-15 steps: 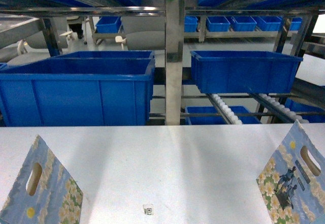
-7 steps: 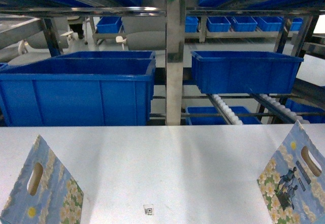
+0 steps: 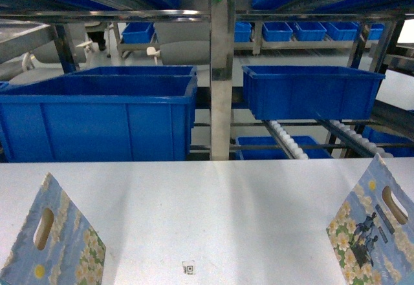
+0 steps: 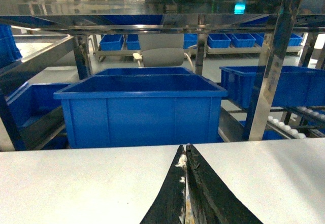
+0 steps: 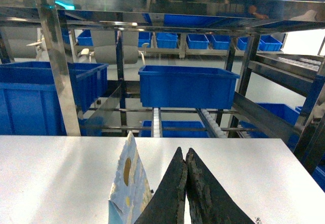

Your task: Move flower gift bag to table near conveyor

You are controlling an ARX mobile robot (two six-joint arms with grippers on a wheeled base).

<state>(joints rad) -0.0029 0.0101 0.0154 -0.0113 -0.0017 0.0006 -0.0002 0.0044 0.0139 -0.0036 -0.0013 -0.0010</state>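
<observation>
The flower gift bag (image 3: 55, 243), pale blue with white and yellow flowers and a slot handle, stands tilted at the lower left of the white table (image 3: 213, 201). My left gripper (image 4: 186, 148) is shut, and a thin pale, yellow-flecked edge of the bag (image 4: 186, 206) shows between its fingers. A second flowered bag (image 3: 372, 233), printed with dark figures, stands at the lower right. In the right wrist view this bag (image 5: 127, 183) stands just left of my shut right gripper (image 5: 184, 152), apart from it. Neither gripper shows in the head view. The steel conveyor (image 3: 221, 72) with white rollers (image 3: 288, 141) rises behind the table's far edge.
Large blue bins (image 3: 97, 120) (image 3: 310, 91) sit on the rack lanes just beyond the table, with more bins on the shelves behind. A small QR-like sticker (image 3: 188, 269) lies near the table's front middle. The table's right edge (image 5: 299, 178) is close to the right arm.
The left bag and the sticker sit very slightly lower in the head view than a second ago. Nothing else has visibly moved.
</observation>
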